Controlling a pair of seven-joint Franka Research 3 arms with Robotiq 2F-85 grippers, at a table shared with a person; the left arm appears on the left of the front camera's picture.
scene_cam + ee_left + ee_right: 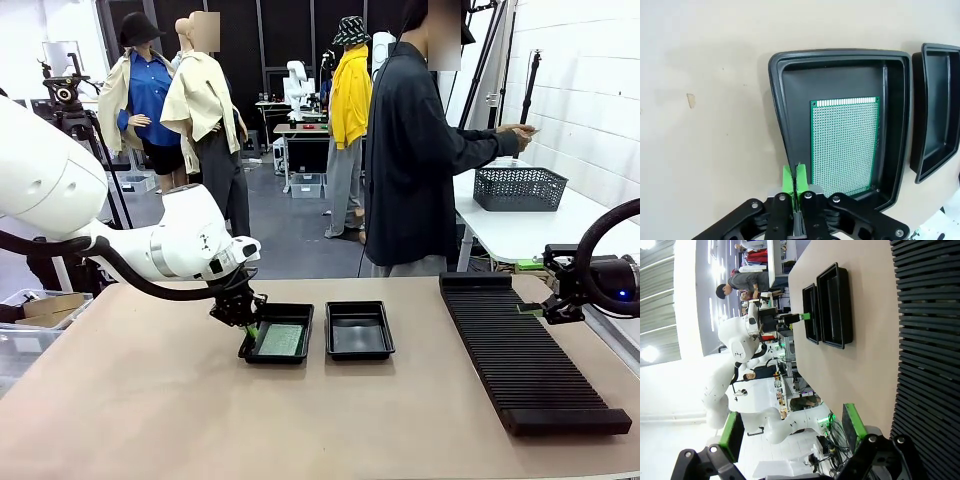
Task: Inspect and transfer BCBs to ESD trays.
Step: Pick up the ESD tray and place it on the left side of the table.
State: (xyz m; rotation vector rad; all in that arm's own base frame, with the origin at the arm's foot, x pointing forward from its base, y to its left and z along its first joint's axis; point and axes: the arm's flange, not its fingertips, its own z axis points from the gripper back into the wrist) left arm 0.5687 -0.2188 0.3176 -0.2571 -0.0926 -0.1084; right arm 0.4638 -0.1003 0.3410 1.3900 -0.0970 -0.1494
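A green BCB [282, 340] lies flat on the floor of the left ESD tray [300, 312]. In the left wrist view the BCB [845, 145] sits toward the right side of this tray [777, 100]. My left gripper [246, 322] grips the tray's left rim. Its green pads [788, 179] are pressed together with the tray's thin wall between them, beside the board, so the gripper [795, 180] is shut. A second ESD tray [358, 345] stands just right of the first, with no board in it. My right gripper [792, 432] is open and holds nothing, at the far right by the rack [530, 360].
A long black ribbed rack [930, 340] lies on the right of the table. A person [415, 150] stands at the far edge, turned toward a side table with a dark basket [520, 188]. Bare tabletop spreads in front of the trays.
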